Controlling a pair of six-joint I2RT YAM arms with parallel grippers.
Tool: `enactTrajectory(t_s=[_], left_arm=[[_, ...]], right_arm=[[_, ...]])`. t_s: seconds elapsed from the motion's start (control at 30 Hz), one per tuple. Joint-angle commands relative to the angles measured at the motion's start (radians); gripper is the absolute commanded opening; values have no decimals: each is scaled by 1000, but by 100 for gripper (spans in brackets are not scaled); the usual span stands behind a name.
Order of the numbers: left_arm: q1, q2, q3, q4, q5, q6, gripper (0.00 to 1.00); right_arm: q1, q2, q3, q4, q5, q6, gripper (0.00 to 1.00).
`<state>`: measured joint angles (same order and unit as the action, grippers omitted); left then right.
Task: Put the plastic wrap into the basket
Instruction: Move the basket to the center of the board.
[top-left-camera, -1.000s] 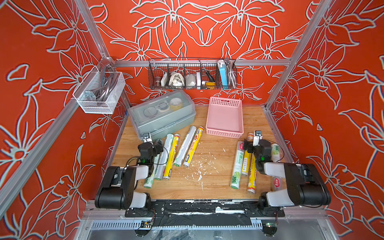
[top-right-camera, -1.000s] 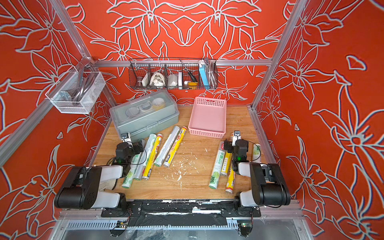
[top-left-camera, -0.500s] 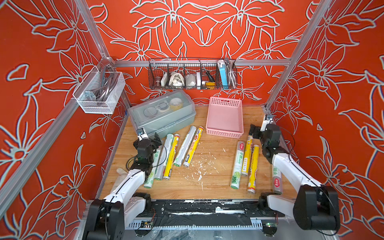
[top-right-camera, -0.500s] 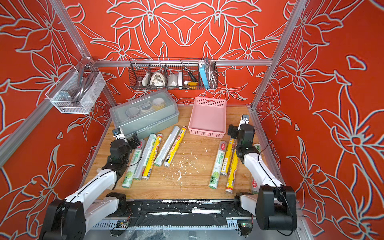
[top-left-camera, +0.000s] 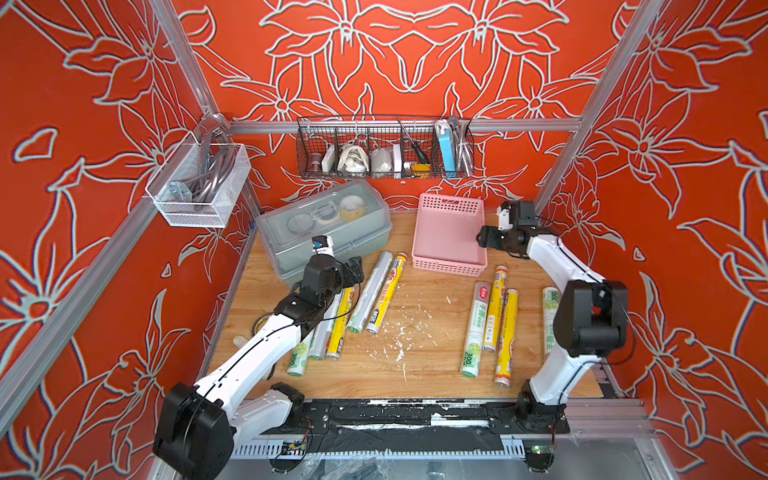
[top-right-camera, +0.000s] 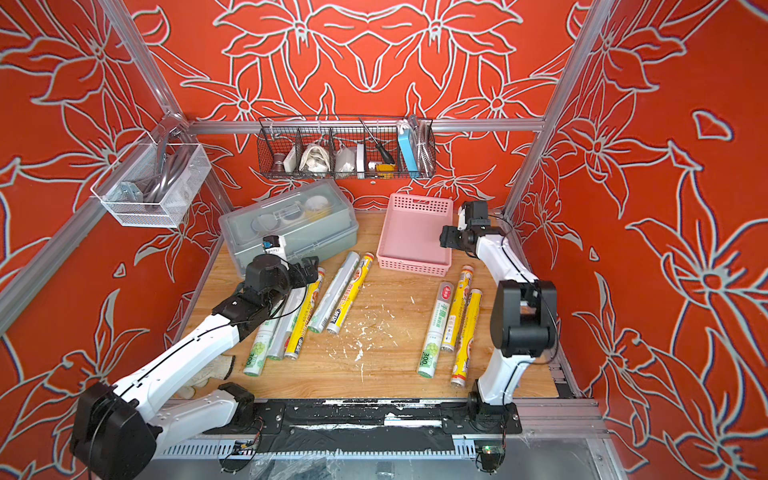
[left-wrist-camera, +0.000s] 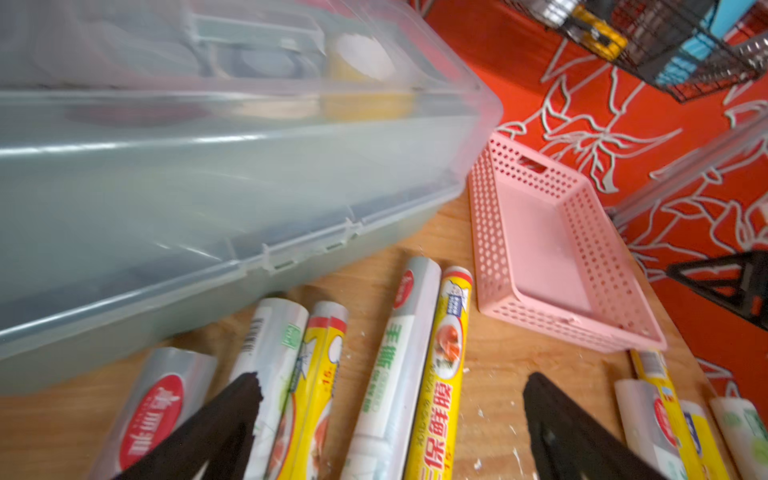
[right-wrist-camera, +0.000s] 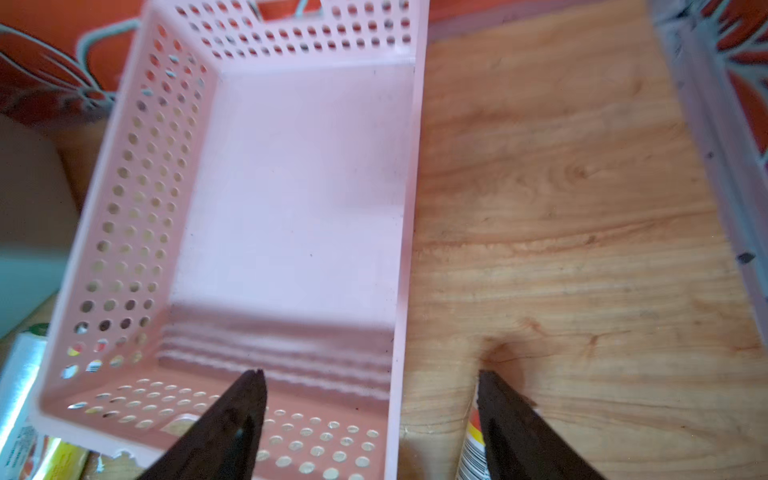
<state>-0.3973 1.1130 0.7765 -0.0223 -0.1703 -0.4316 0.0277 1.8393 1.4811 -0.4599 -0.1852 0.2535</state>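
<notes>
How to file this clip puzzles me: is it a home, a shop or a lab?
Most likely a lab test cell: red floral panels in an aluminium frame enclose a wooden table, two robot arms stand at its front edge, and plastic wrap rolls lie near a pink basket.

Left tool and right tool both extended forward, jaws spread apart.

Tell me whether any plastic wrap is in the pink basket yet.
No, the basket holds nothing; its floor is bare in the right wrist view.
</notes>
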Motion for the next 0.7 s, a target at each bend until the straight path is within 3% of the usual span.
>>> enactTrajectory(t_s=[0.0, 0.23, 0.37, 0.67], left_arm=[[-34, 33, 34, -68, 74, -1, 98], [-59, 38, 44, -68, 130, 28, 98], [-61, 38, 40, -77, 134, 36, 97], [-61, -6, 21, -86, 121, 41, 96]], right_arm=[[5, 76, 90, -130, -25, -12, 79], [4, 240, 249, -226, -76, -37, 60], [10, 248, 255, -225, -90, -26, 49], [70, 237, 232, -264, -53, -11, 36]])
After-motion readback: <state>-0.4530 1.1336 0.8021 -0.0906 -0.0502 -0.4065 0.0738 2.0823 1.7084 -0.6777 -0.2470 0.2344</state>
